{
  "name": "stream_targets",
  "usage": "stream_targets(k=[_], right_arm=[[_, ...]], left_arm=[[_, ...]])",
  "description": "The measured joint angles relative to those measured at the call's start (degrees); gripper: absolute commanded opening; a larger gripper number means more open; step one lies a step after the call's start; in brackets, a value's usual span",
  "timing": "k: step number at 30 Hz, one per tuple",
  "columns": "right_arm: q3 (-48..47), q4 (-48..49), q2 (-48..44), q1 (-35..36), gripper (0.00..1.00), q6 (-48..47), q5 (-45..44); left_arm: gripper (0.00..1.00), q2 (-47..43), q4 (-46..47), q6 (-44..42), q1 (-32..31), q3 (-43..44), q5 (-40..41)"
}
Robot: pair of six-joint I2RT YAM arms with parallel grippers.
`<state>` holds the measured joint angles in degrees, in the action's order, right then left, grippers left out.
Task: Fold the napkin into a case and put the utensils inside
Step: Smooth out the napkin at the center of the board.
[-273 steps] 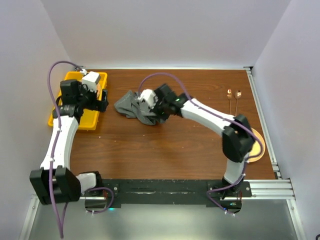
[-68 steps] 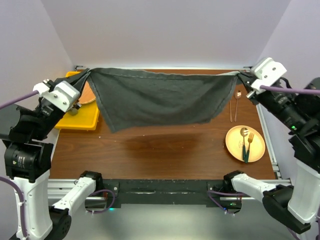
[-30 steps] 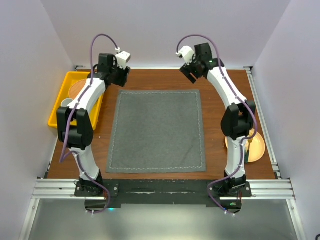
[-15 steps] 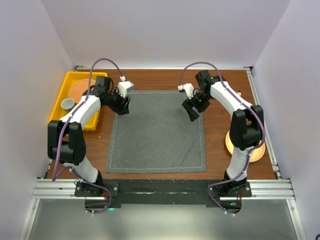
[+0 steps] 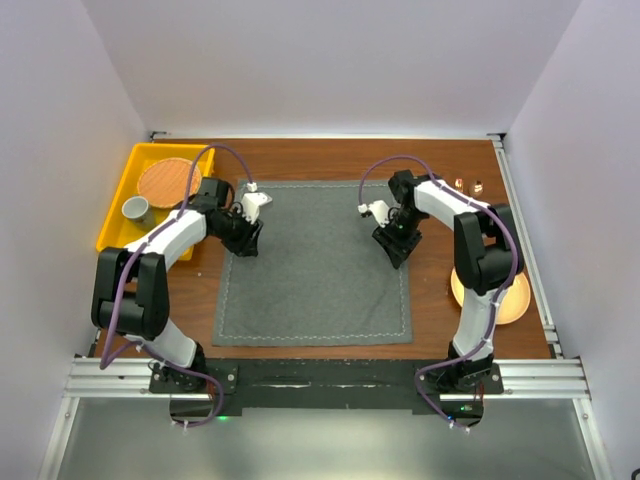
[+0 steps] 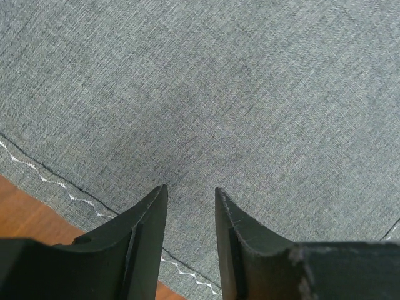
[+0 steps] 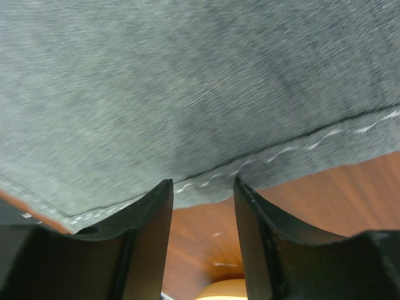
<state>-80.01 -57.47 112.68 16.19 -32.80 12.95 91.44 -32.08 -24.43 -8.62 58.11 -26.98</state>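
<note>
Partly open grippers (image 6: 190, 191) (image 7: 203, 185) at napkin (image 5: 315, 272) edges

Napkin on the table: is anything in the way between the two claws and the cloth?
Nothing visible. The left gripper hangs just over the napkin near its left hem, the right gripper over its right hem, both with jaws apart.

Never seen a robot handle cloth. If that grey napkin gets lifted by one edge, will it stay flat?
Probably not: the napkin is thin woven fabric flat on the table, so it should droop. It looks light, so pinching the stitched hem should lift it. Pushed, it would likely wrinkle.
</note>
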Motion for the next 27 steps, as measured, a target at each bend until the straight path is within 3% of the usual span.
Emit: stream_targets(k=[2,5,11,16,22,27], right_arm=[[0.0,0.9,1.0,0.0,0.36,-0.4,-1.6],[0.0,1.5,1.1,0.0,0.36,-1.4,-3.9],[-0.5,1.0,0.9,0.0,0.42,-4.0,-5.8],[0.4,-2.5,-6.4,0.2,0.46,-8.9,-2.5],[14.3,-5.6,-22.7,5.9,0.41,-15.9,-0.3],[24.4,-5.6,-23.2,13.6,0.39,-18.8,-0.4]], left_arm=[[0.4,0.0,0.2,0.7,0.0,-0.3,0.3],[0.39,-0.2,0.7,1.6,0.0,-0.3,0.6],[0.33,-0.6,0.4,1.6,0.4,-0.2,0.0],[0.31,-7.1,-5.1,-5.6,0.4,-1.6,-3.0],[0.3,-16.4,-15.8,-18.4,0.4,-7.1,-4.1],[0.29,-18.8,-21.8,-24.9,0.4,-13.5,-1.8]])
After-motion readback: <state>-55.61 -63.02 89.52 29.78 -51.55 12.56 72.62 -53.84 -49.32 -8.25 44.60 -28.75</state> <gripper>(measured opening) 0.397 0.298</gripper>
